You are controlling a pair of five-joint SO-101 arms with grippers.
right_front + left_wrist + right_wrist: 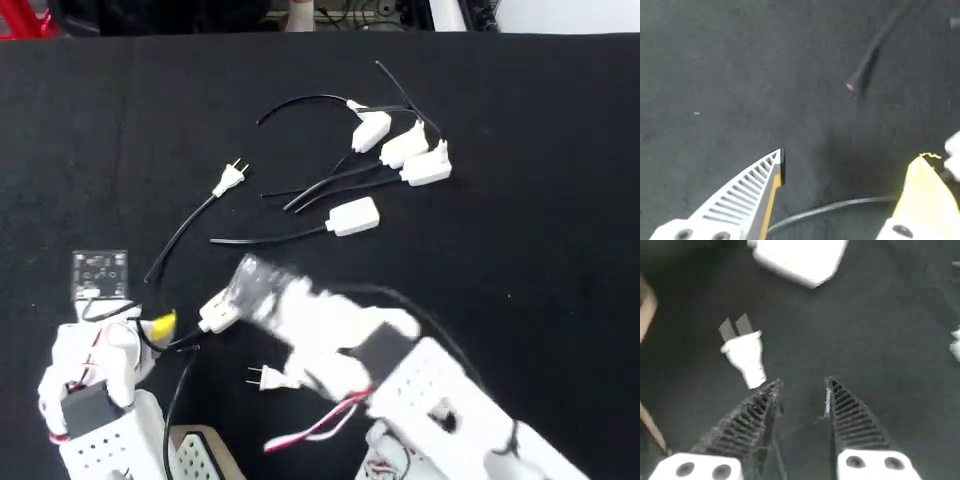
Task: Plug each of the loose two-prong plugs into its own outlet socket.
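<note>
In the high view, three outlet sockets (405, 146) cluster just right of centre on the black table (560, 220), with a fourth socket (353, 216) just nearer. One two-prong plug (230, 178) lies well apart to their left, and a second plug (262, 377) sits close to the arms.

In the left wrist view, the left gripper (850, 155) hangs with its jaws spread wide and empty. A black cord (840, 206) crosses the table beneath them.

In the right wrist view, the right gripper (803, 384) is also parted and holds nothing. A white plug (745, 354) lies just beside one fingertip, and a socket block (800, 257) lies beyond it.

We judge the plug light, rigid and smooth, with a cord that will tug on it. We would pinch its flat body behind the prongs. The light socket will likely slide unless braced.
</note>
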